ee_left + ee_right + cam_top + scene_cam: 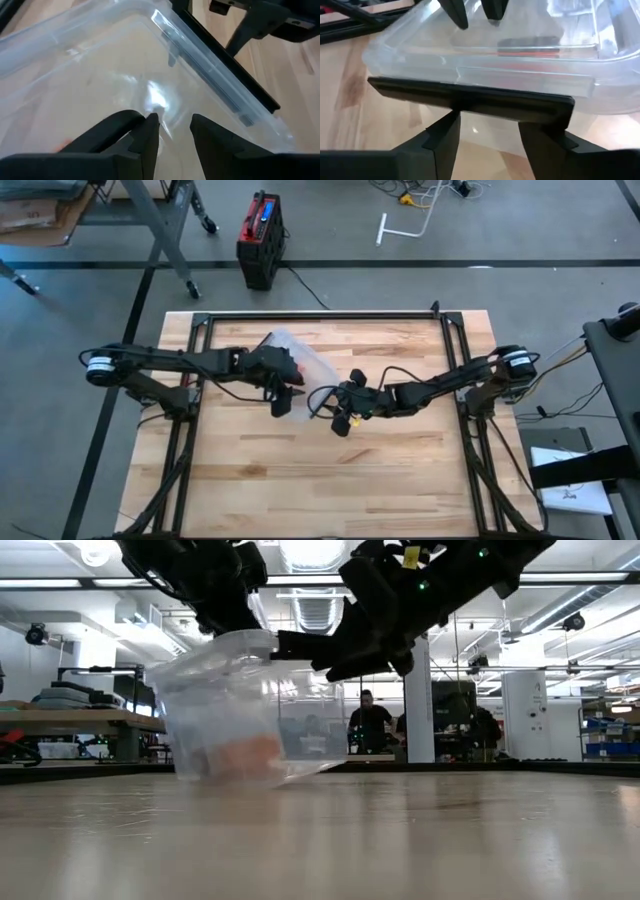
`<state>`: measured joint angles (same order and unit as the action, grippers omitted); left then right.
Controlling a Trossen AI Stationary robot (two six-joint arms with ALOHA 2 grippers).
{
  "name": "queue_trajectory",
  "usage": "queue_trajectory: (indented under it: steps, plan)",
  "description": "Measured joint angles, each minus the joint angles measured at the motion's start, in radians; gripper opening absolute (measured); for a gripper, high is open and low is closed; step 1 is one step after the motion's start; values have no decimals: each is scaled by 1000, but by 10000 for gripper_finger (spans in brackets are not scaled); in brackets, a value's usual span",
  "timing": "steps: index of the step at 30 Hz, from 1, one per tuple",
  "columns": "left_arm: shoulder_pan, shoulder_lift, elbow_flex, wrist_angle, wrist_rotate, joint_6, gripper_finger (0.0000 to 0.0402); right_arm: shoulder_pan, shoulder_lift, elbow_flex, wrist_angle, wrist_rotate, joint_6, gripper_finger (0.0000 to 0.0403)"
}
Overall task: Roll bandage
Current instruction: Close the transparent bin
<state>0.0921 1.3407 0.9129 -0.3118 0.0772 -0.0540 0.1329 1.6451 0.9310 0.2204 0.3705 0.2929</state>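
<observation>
clear plastic container (300, 370) sits tilted on the pale wooden table (400, 480), one edge lifted, with the left gripper (174, 131) over its closed lid; its two dark fingers (145, 137) stand a little apart above the transparent lid, and whether they pinch that lid cannot be told. just across the rim from it, the right gripper (487, 132) faces the container's side, its fingers spread with a flat black strip (470, 102) lying crosswise at their tips, pressed along the container's rim; whether the strip is gripped or just released is unclear. the orange-pink bandage (250, 755) lies low inside the container, beneath the left gripper and beyond the right gripper's tips, seen only through the plastic. the step in hand looks like steadying the container to reach the bandage. to do it well, the left gripper should brace the wall firmly so the tub cannot slide, while the right one lifts the lid by its rim rather than pushing against it
</observation>
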Motion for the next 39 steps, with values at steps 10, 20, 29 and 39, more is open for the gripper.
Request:
queue_trajectory:
  steps: [10, 20, 29, 39]
  plan:
    - [0, 29, -7, 69, -42, -2, 114, -3, -2, -1, -14, 26, -14, 198]
    - [-6, 23, -8, 118, -52, 11, 114, -31, -9, 5, -117, 14, 7, 201]
    - [-13, -34, 46, 139, 105, 207, 126, -33, -11, 8, -158, 15, -40, 201]
    - [247, -38, 53, 113, 276, 377, 234, -31, -11, 8, -149, 13, -46, 202]
